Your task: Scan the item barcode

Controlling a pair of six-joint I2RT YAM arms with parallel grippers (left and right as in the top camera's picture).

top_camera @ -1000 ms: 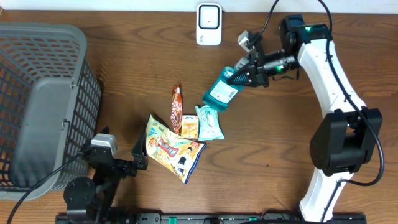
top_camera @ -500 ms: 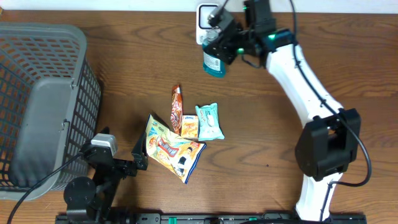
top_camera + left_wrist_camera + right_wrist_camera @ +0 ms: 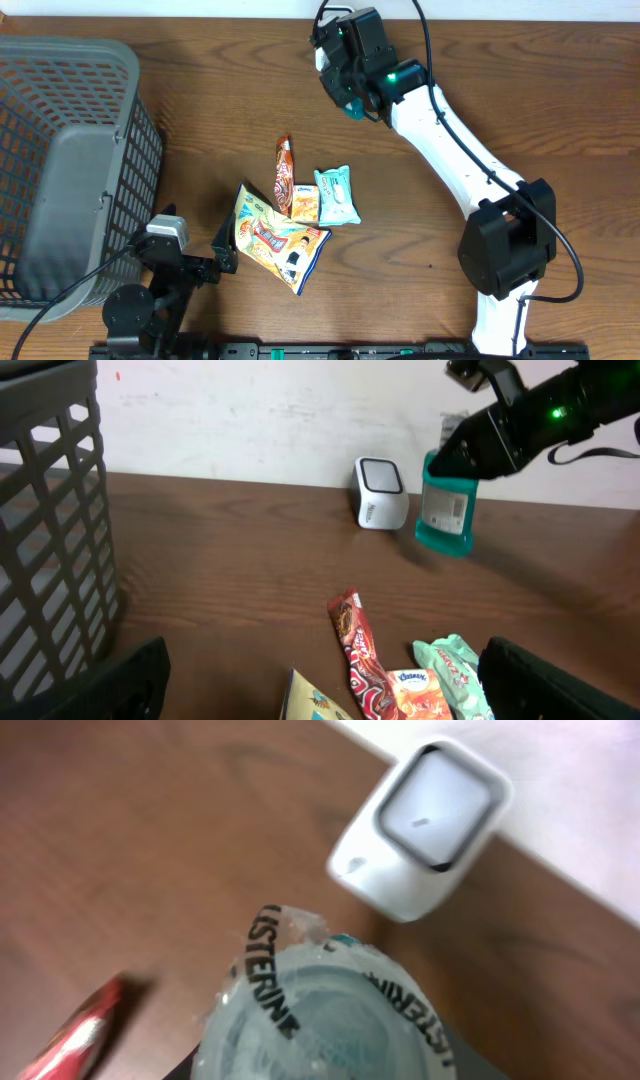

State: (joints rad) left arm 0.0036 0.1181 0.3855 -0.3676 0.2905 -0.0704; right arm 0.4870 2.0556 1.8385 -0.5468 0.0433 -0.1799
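Observation:
A teal Listerine bottle (image 3: 352,107) hangs above the table at the back, and my right gripper (image 3: 350,85) is shut on it. The bottle (image 3: 446,512) stays upright, its barcode label towards the left wrist camera, just right of the white scanner (image 3: 381,506). From the right wrist I look down over the bottle (image 3: 320,1020) at the scanner (image 3: 425,830), a short way beyond it. Overhead, the arm hides most of the scanner (image 3: 321,60). My left gripper (image 3: 225,250) rests open at the front left, holding nothing, its black fingers (image 3: 100,680) spread wide.
A red snack bar (image 3: 283,175), an orange Kleenex pack (image 3: 305,205), a pale teal packet (image 3: 337,195) and a yellow snack bag (image 3: 275,240) lie mid-table. A grey mesh basket (image 3: 70,160) fills the left side.
My right arm has swung the bottle leftward and back, from right of the table's middle to the scanner. The left arm has stayed still.

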